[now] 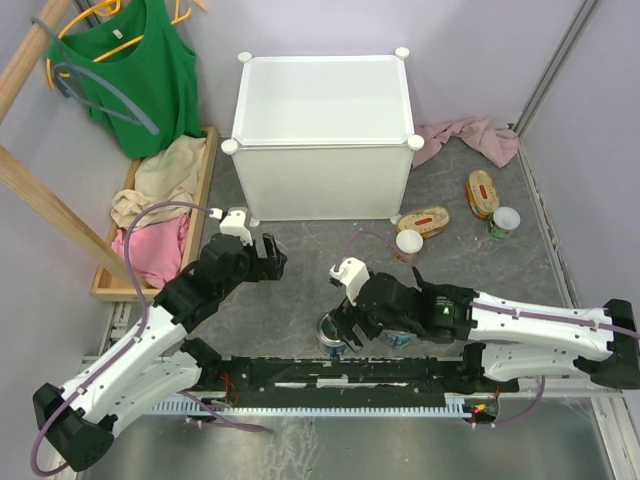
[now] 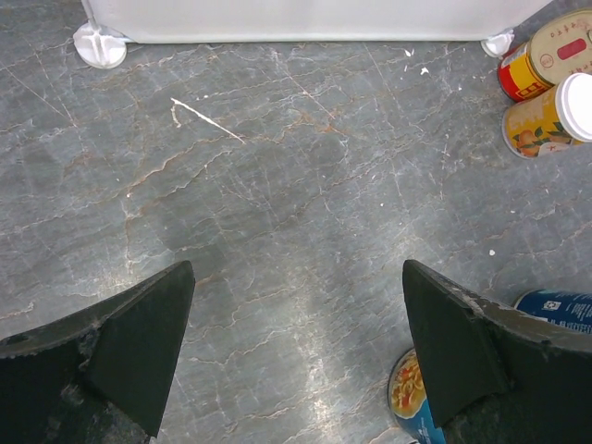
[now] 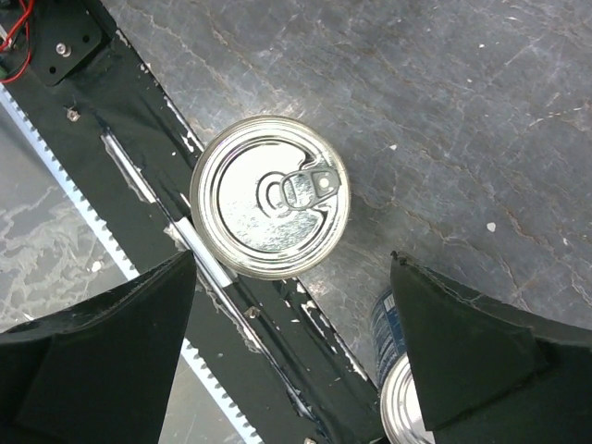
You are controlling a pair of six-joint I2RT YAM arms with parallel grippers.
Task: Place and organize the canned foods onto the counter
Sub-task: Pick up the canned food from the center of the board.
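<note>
The right gripper (image 3: 291, 273) has its jaws spread wide, holding nothing. Between them, seen from straight above, is a tall blue-labelled can (image 3: 270, 196), standing upright with its silver pull-tab lid facing the camera. It sits low in the middle of the overhead view, just beside the black rail (image 3: 139, 120) at the tabletop's (image 3: 481, 111) near edge. A second tall can (image 3: 400, 407) stands just beside it, at the lower right of the wrist view. This can is probably rigid and fairly heavy if full, with a smooth wall that could slip. The sounder hold would be across the round body about halfway up, not on the rim or the tab, and the neighbouring can leaves one finger little room. The left gripper (image 2: 296, 277) also has its jaws apart, over bare grey tabletop. Two small white-topped cans (image 1: 408, 243) (image 1: 505, 222) and two oval tins (image 1: 424, 221) (image 1: 483, 193) lie at the right of the overhead view. The white cabinet (image 1: 322, 110) at top centre carries no can yet.
</note>
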